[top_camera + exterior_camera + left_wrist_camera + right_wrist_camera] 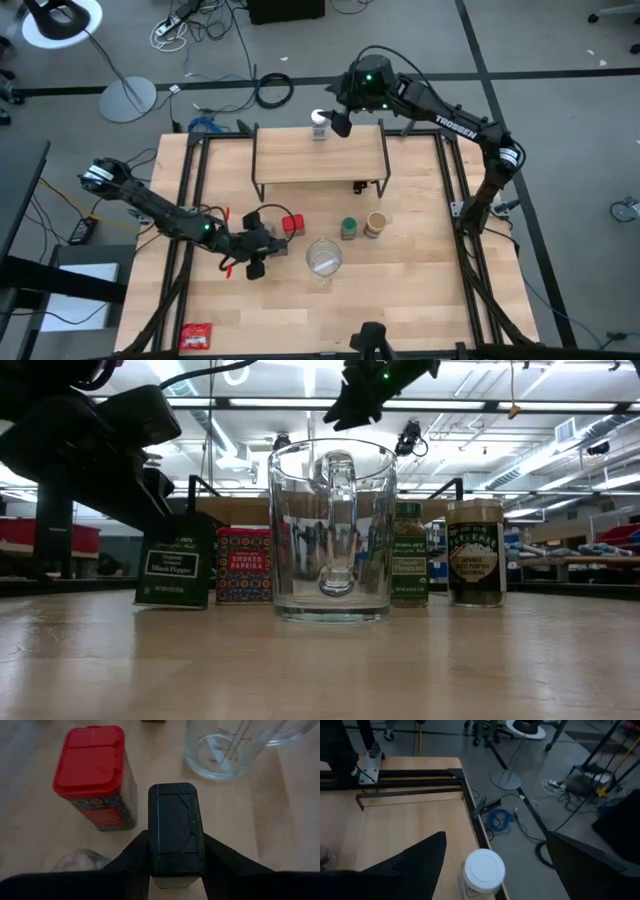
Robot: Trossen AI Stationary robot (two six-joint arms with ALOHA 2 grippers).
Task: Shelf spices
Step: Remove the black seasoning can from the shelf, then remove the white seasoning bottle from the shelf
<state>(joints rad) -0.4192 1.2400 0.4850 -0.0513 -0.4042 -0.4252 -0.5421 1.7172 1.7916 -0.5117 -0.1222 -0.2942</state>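
Meanwhile, left end effector (175,870) grips the green tin (175,827) beside the red tin (95,775) mid-surface; right end effector (490,865), released, straddles the white-lidded jar (481,872) on the shelf's (320,160) far edge.

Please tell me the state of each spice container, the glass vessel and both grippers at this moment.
Dark green rectangular tin: upright on table, clamped by left gripper.
Red-lidded tin: upright, closed, free.
White-lidded clear jar: upright on wooden shelf, closed.
Right gripper: open, beside that jar.
Green-lidded jar: upright, closed.
Tan-lidded jar: upright, closed.
Clear glass vessel: upright, empty.
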